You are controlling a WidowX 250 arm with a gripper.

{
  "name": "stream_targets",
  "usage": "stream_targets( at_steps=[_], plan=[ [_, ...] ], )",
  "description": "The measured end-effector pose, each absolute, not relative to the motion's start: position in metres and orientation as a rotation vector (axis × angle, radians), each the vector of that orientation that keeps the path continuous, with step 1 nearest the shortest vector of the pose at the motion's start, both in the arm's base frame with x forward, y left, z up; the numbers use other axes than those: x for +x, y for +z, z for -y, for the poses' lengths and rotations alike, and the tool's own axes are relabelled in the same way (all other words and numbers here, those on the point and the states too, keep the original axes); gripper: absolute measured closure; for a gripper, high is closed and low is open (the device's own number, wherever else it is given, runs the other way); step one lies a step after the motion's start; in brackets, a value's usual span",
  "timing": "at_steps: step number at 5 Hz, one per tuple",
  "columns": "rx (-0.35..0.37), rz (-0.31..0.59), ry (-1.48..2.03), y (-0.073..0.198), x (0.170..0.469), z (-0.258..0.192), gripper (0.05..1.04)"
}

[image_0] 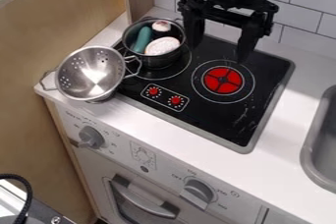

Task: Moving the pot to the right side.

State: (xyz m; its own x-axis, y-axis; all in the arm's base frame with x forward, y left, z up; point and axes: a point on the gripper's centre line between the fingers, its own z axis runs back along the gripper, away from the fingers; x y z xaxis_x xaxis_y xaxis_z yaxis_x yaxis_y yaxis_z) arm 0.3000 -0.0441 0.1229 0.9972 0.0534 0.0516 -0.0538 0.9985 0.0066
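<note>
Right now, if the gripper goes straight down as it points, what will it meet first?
The gripper would most likely meet the black cooktop first, near the red burner, though this slanted view leaves its height and exact landing spot unclear.

Metallic-grey pot (157, 61), black stovetop (213, 119), red burner (214, 81), white counter (172, 130)

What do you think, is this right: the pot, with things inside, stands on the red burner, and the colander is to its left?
Not quite. The camera view shows the pot on the left burner, not the red burner; it has things inside, and the colander is to its left.
</note>
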Motion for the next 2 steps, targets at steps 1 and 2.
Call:
stream_targets(
  at_steps=[1, 2],
  plan=[
    [0.012, 0.029, 0.053, 0.113, 0.300, 0.044, 0.084],
    [0.014, 0.091, 0.036, 0.086, 0.324, 0.040, 0.084]
  ],
)
